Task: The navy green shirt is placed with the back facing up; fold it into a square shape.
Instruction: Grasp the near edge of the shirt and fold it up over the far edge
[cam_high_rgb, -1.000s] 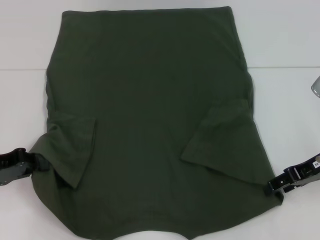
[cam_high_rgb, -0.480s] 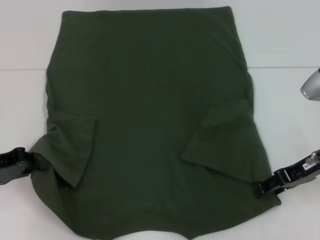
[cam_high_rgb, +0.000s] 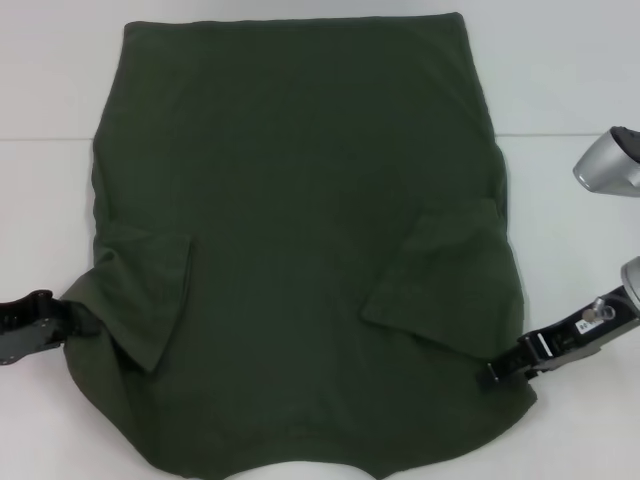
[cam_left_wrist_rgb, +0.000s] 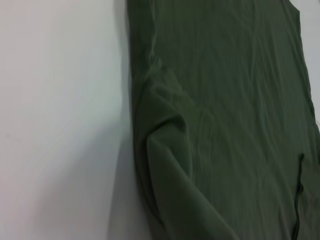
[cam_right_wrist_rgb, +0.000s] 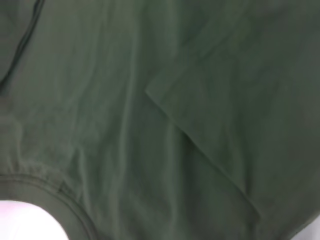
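Note:
The navy green shirt (cam_high_rgb: 300, 200) lies flat on the white table, plain side up, with both sleeves folded in over the body and its collar edge nearest me. My left gripper (cam_high_rgb: 72, 318) is at the shirt's left shoulder edge, shut on the cloth. At the right shoulder edge, my right gripper (cam_high_rgb: 497, 372) is part open on the cloth, which buckles inward there. The left wrist view shows the shirt (cam_left_wrist_rgb: 225, 100) and its side edge. The right wrist view is filled by the shirt (cam_right_wrist_rgb: 150, 100), with a folded sleeve (cam_right_wrist_rgb: 210, 125) and the collar (cam_right_wrist_rgb: 45, 190).
The white table (cam_high_rgb: 560, 80) shows bare on both sides of the shirt and behind it. A silver part of my right arm (cam_high_rgb: 605, 165) hangs over the table's right side.
My right gripper has moved left, inward over the shirt, and the shirt's right lower edge has shifted in with it. The left gripper has barely moved.

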